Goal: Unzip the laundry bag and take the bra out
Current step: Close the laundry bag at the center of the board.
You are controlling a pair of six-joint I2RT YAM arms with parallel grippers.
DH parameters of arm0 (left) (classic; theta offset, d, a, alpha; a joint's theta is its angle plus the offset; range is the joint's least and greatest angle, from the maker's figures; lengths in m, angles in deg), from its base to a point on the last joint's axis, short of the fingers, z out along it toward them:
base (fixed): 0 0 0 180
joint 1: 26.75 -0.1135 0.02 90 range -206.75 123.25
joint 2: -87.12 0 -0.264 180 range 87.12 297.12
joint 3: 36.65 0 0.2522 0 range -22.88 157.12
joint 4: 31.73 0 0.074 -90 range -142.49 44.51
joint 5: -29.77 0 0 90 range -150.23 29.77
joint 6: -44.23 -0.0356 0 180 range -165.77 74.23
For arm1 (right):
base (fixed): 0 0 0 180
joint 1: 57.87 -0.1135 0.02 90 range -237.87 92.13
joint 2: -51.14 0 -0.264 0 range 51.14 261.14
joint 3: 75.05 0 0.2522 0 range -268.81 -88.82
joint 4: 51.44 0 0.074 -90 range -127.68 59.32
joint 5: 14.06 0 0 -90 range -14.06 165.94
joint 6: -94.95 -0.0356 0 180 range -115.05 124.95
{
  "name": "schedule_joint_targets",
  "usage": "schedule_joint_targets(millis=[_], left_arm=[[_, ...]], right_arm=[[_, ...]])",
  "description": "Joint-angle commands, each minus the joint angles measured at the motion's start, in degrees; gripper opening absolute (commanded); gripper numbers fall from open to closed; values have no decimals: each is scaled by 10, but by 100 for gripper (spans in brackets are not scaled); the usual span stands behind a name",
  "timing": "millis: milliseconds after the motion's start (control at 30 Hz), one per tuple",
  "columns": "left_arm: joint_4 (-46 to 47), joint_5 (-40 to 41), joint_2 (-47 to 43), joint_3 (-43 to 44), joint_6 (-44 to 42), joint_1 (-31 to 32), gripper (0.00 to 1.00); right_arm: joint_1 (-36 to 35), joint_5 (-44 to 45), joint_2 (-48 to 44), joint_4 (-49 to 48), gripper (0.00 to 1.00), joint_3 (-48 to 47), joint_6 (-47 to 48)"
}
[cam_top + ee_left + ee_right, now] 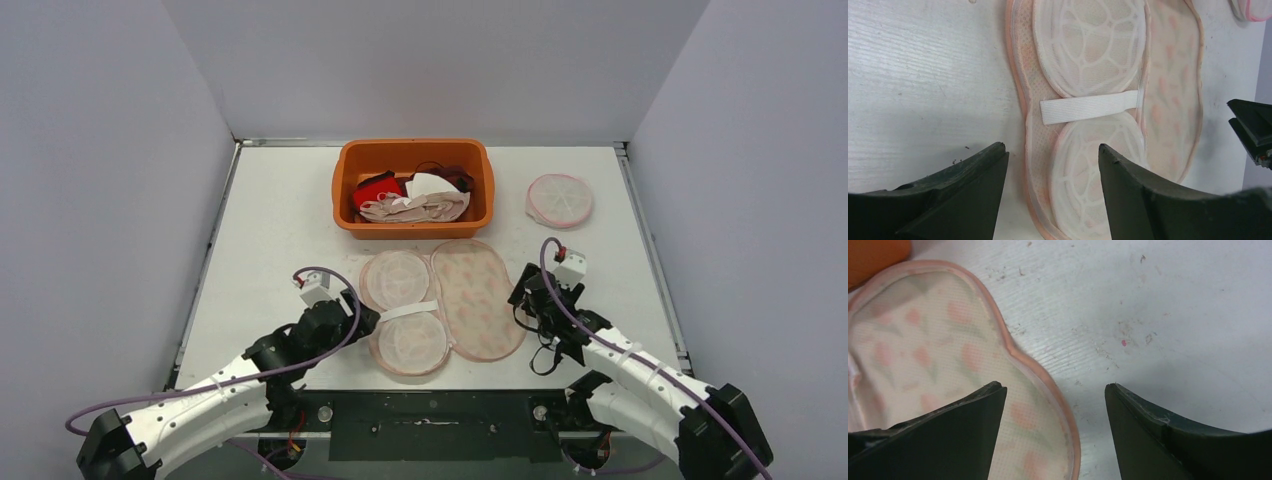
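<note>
Judging from the laundry bag (pixel 470 300) lying unzipped on the bench (pixel 280 220), we count opening done (no bra visible inside); left end effector (pixel 1050 150) and right end effector (pixel 1055 387) hover spread, empty.

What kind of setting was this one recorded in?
Probably a lab robot cell, not a home: a white table boxed in by blank grey panels, with staged laundry props, an orange tub of garments and an opened mesh bag.
</note>
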Motion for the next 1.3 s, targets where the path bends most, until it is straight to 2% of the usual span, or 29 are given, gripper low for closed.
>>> schedule_joint_targets(millis=[0,500,700,900,1000,1067,1133,1267], left_arm=[[55,3,13,6,10,4,64],[84,0,30,-6,21,8,63],[89,-1,42,6,16,9,63],[106,-4,52,10,15,9,63],[106,-1,62,19,10,9,63],[117,0,66,16,10,9,63],[128,-6,70,12,14,9,63],[131,-11,73,11,17,9,63]], right_arm=[[8,2,67,-45,72,-6,-19],[11,-39,119,-61,66,2,-16],[6,-64,111,-38,73,12,-49],[10,-99,161,-22,72,11,-70],[11,-111,166,-21,60,16,-78],[12,-116,177,-22,39,19,-77],[14,-128,185,-26,24,22,-77],[15,-123,169,-17,6,16,-78]])
